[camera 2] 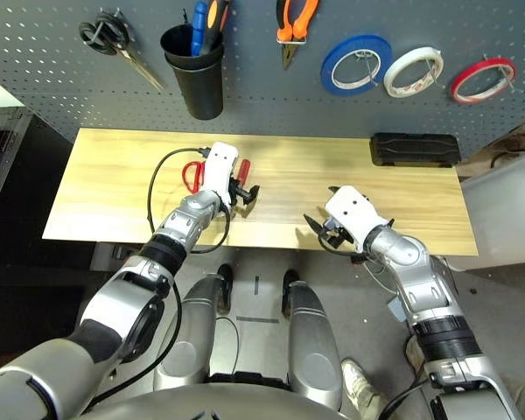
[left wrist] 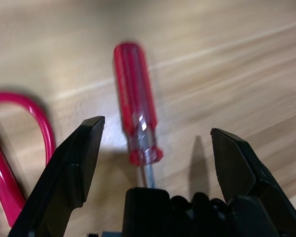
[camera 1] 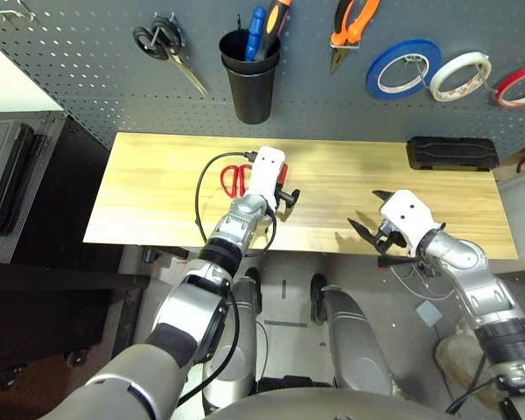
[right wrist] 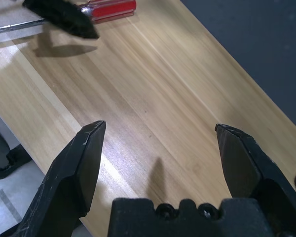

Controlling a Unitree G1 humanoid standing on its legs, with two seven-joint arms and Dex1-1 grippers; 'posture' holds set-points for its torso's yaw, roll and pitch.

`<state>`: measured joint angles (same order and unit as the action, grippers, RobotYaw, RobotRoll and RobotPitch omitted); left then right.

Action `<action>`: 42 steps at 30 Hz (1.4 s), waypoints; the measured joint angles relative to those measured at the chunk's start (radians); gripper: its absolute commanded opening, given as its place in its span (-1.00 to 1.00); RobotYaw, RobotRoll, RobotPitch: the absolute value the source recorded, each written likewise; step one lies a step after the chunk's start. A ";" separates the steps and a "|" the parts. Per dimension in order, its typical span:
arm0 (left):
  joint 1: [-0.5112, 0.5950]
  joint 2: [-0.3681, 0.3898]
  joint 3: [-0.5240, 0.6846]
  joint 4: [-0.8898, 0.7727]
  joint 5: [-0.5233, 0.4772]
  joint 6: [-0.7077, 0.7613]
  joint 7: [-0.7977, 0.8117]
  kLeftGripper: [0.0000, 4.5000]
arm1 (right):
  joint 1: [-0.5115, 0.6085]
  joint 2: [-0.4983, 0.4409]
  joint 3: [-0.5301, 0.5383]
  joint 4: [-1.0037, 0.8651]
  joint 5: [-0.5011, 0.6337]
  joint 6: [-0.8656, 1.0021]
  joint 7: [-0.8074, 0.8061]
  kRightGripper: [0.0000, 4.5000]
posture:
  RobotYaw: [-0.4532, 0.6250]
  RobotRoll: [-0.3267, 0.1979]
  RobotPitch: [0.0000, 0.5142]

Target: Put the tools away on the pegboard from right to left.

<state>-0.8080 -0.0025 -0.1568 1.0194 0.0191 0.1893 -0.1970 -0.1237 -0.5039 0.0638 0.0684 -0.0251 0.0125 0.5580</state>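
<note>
The left jaws (left wrist: 158, 170) stand spread, 1 on each side of the slim red-handled screwdriver (left wrist: 133, 81) on the bench (camera 1: 350, 175); the right jaws (right wrist: 160, 170) are spread too. Light, rigid and probably slippery, it is best gripped mid-handle.

Blue tape roll (camera 2: 331, 68), white tape roll (camera 2: 391, 80), black-handled scissors (camera 2: 105, 35) hanging; black case (camera 2: 415, 150) on table (camera 2: 284, 188).

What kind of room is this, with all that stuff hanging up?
Probably a robotics lab or workshop corner: a grey pegboard holds pliers and rolls of tape, a wooden table stands below, and black equipment cases sit to the left.
</note>
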 measured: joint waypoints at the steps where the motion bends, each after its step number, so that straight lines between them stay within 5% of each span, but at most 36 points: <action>1: -0.009 -0.005 0.005 0.030 0.002 -0.003 0.005 1.00 | 0.004 -0.003 -0.001 -0.005 0.000 0.005 -0.001 0.98 | 0.00 0.25 0.33; 4: -0.038 -0.022 0.027 0.088 0.004 -0.022 0.019 0.72 | 0.013 -0.008 -0.003 -0.021 0.007 0.008 0.002 1.00 | 0.00 0.25 0.32; 11: -0.052 -0.032 0.081 0.137 0.004 -0.052 0.042 -0.44 | 0.015 -0.013 -0.005 -0.031 0.034 0.008 0.038 1.00 | 0.03 0.25 0.29; 13: -0.052 -0.036 0.091 0.138 0.004 -0.052 0.045 -0.64 | 0.013 -0.015 -0.005 -0.031 0.039 0.006 0.051 1.00 | 0.05 0.25 0.28; 21: 0.010 -0.067 0.105 0.050 0.003 -0.050 0.046 -0.64 | -0.029 -0.019 -0.002 0.001 0.042 -0.037 0.095 1.00 | 0.15 0.25 0.27; 33: 0.437 -0.088 0.060 -0.727 -0.013 0.097 0.044 -0.64 | -0.132 0.009 0.009 0.166 0.051 -0.153 0.141 1.00 | 0.34 0.25 0.27; 42: 0.572 -0.072 0.092 -1.067 -0.056 0.118 0.090 -0.64 | -0.183 0.026 -0.036 0.301 0.162 -0.293 0.230 1.00 | 0.47 0.25 0.17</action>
<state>-0.2358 -0.0747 -0.0653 -0.0472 -0.0366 0.3071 -0.1068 -0.3068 -0.4783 0.0279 0.3695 0.1368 -0.2809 0.7878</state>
